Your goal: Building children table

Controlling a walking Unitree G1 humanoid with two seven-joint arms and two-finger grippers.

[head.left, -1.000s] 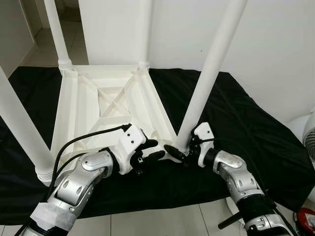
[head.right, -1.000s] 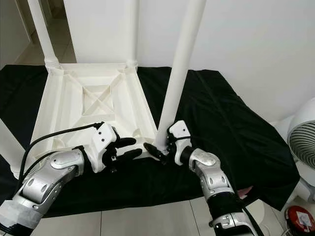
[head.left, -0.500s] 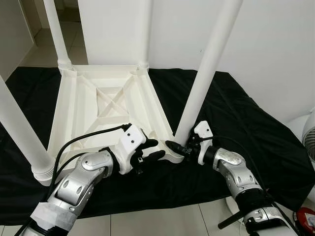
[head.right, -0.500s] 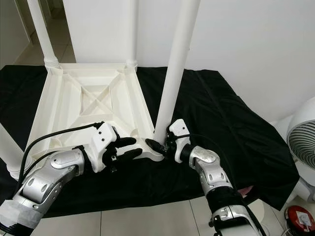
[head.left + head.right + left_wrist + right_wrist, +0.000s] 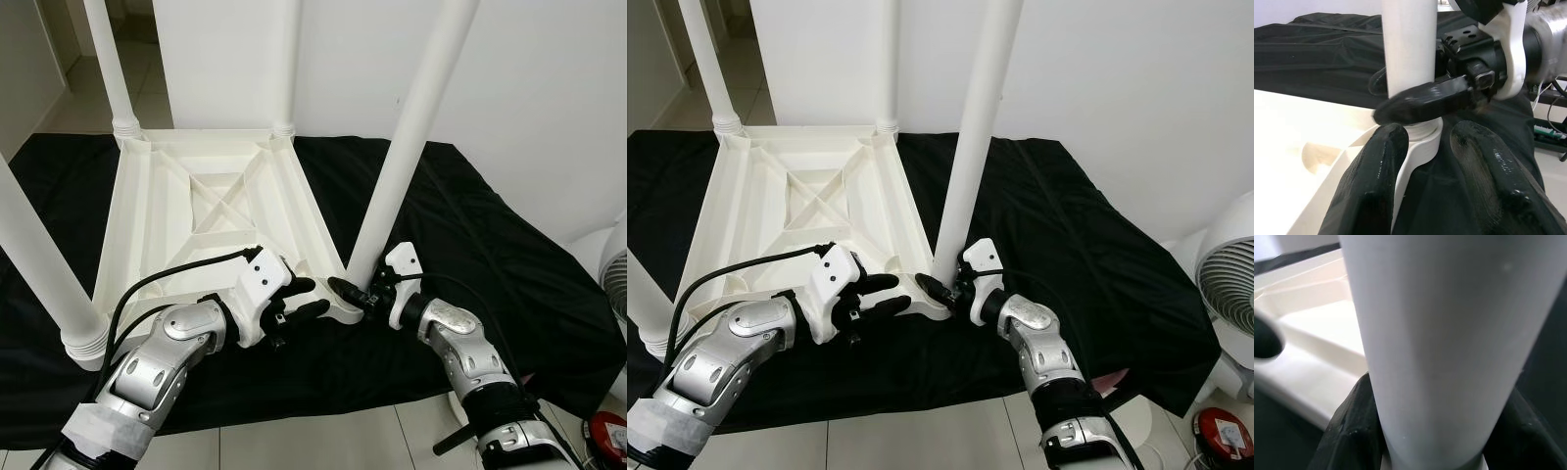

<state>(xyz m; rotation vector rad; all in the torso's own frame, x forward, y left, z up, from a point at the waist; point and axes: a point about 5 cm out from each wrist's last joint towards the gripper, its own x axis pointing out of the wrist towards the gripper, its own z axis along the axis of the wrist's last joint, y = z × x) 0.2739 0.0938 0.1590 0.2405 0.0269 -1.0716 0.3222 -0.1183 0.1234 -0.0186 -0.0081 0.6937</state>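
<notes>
The white children's table (image 5: 211,211) lies upside down on a black cloth. Three of its legs stand up from the corners: far left (image 5: 106,59), far right (image 5: 286,59) and near left (image 5: 39,264). My right gripper (image 5: 355,291) is shut on the base of the fourth leg (image 5: 411,137), which stands slightly tilted on the near right corner socket (image 5: 345,310). In the right wrist view that leg (image 5: 1440,333) sits between the black fingers. My left gripper (image 5: 312,297) is open, a little left of that corner, its fingers (image 5: 1371,196) pointing at the socket and touching nothing.
The black cloth (image 5: 490,245) covers a work table under the children's table and ends above pale tiles (image 5: 323,441) near me. A white fan (image 5: 1227,294) and a red object (image 5: 1223,436) stand at the right. A white wall rises behind.
My right gripper has carried the leg's base a little left onto the corner socket, and the leg stands straighter. The left gripper has stayed put and open.
</notes>
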